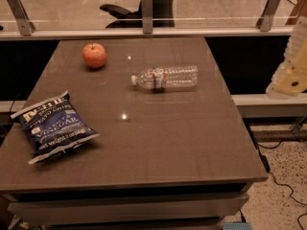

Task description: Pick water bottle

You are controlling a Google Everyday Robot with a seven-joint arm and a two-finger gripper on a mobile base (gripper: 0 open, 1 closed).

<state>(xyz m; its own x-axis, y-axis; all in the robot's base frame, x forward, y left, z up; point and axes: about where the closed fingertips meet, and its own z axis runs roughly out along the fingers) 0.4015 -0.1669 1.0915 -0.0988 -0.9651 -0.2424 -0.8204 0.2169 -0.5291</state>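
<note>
The water bottle is clear and ribbed, with a white cap and a red-and-blue label band. It lies on its side on the brown table, toward the back middle, cap pointing left. The gripper is at the far right edge of the view, pale and partly cut off. It hangs beyond the table's right edge, well to the right of the bottle and apart from it.
A red-orange apple sits at the back left of the table. A blue chip bag lies at the front left. A glass railing with metal posts runs behind the table. Cables lie on the floor at the right.
</note>
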